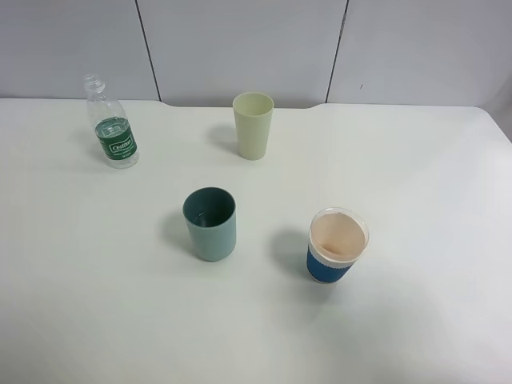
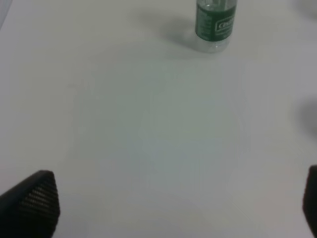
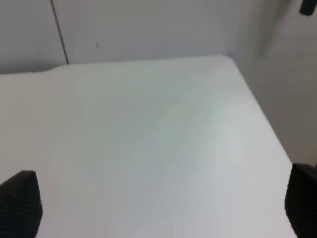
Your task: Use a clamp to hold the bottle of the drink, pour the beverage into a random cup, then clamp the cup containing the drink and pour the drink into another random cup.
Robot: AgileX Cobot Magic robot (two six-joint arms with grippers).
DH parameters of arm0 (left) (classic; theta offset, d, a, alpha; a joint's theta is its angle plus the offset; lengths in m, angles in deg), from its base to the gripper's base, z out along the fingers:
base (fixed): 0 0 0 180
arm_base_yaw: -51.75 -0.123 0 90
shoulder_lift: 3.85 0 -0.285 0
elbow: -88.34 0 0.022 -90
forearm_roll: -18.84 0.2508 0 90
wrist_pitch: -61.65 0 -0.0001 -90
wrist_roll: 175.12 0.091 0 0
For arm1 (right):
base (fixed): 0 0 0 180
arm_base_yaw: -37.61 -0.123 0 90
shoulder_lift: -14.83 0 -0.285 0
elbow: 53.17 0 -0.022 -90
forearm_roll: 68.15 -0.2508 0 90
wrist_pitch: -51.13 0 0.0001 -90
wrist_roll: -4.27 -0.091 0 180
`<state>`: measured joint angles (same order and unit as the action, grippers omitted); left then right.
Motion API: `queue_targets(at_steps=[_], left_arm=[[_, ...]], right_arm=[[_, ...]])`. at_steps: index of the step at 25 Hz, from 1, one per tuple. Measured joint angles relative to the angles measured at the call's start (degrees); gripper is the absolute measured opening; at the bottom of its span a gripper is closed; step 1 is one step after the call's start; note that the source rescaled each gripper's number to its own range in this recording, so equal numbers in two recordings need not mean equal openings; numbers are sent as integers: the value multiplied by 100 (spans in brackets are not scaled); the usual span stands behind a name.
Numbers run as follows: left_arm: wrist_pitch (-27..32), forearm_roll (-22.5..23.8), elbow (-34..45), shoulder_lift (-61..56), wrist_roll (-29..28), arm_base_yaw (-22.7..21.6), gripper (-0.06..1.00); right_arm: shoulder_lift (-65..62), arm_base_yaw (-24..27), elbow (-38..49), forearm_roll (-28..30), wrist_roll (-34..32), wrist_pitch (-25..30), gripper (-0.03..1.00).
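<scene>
Upright, the bottle [image 1: 113, 128] holds clear liquid, tumbler [image 1: 253, 125] looks empty; both claws gape, gripping nothing.

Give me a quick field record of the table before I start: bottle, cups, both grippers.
bottle: upright, uncapped, far left of the table
pale yellow-green tumbler: upright, far centre
teal cup: upright, near centre, nothing visible inside
blue-sleeved paper cup: upright, right of the teal cup
left gripper: open, holding nothing, facing the bottle
right gripper: open, holding nothing, over bare table
</scene>
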<state>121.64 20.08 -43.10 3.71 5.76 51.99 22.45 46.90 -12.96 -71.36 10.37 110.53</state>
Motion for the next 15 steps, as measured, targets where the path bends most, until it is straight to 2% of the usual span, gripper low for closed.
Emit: queue_targets(at_steps=[10, 15], left_arm=[[0, 0, 0, 0, 0, 0, 100], [0, 0, 0, 0, 0, 0, 100]], right_arm=[[0, 0, 533, -157, 167, 112, 100], [0, -274, 797, -104, 150, 145, 100]])
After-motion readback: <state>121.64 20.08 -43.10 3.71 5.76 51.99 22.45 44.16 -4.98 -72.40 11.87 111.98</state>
